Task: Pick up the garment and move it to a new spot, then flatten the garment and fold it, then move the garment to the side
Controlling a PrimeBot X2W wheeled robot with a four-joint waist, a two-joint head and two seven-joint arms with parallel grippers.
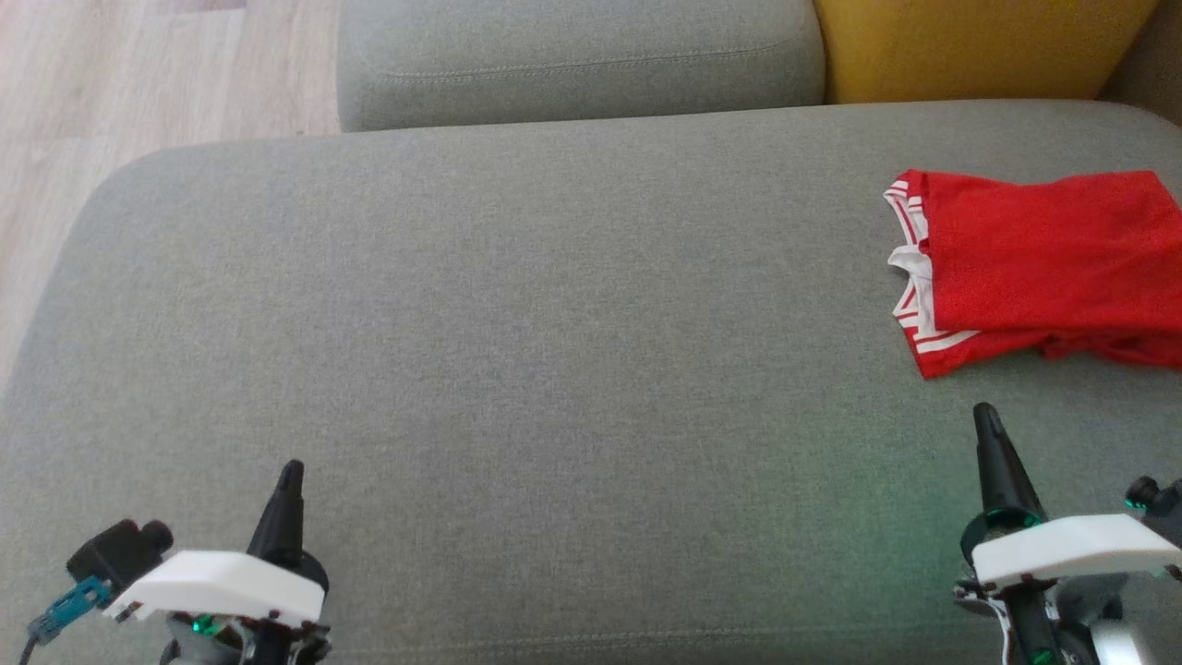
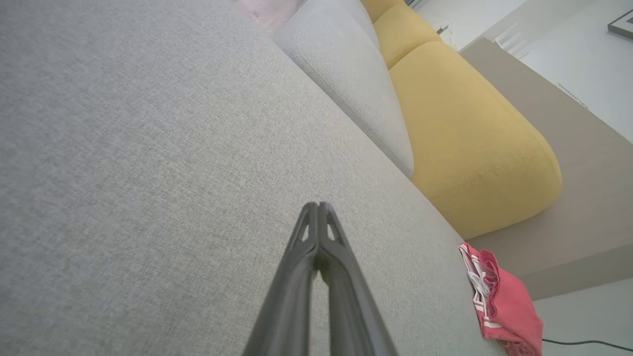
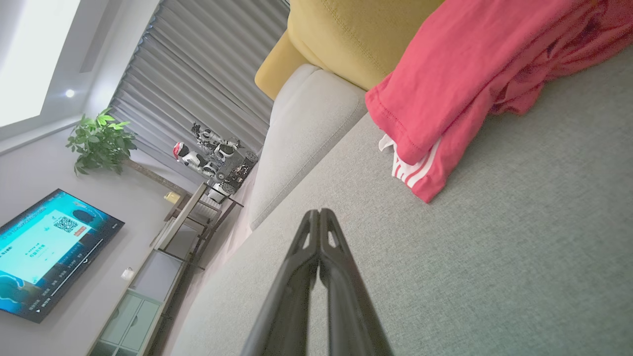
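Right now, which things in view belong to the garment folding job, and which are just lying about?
For the job: red garment, folded at the right; grey seat cushion under it; left gripper and right gripper, both shut, empty.
Just lying about: yellow cushion, grey back cushion, television, potted plant.

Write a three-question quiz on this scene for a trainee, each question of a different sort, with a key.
1. True or false: the red garment lies folded on the robot's right side of the grey seat, and neither gripper touches it.
2. The right gripper has its fingers: A) shut on the garment; B) shut, holding nothing; C) spread wide.
3. Fill in: the cushion behind the garment is ___ in colour.

Key: 1 true; 2 B; 3 yellow.
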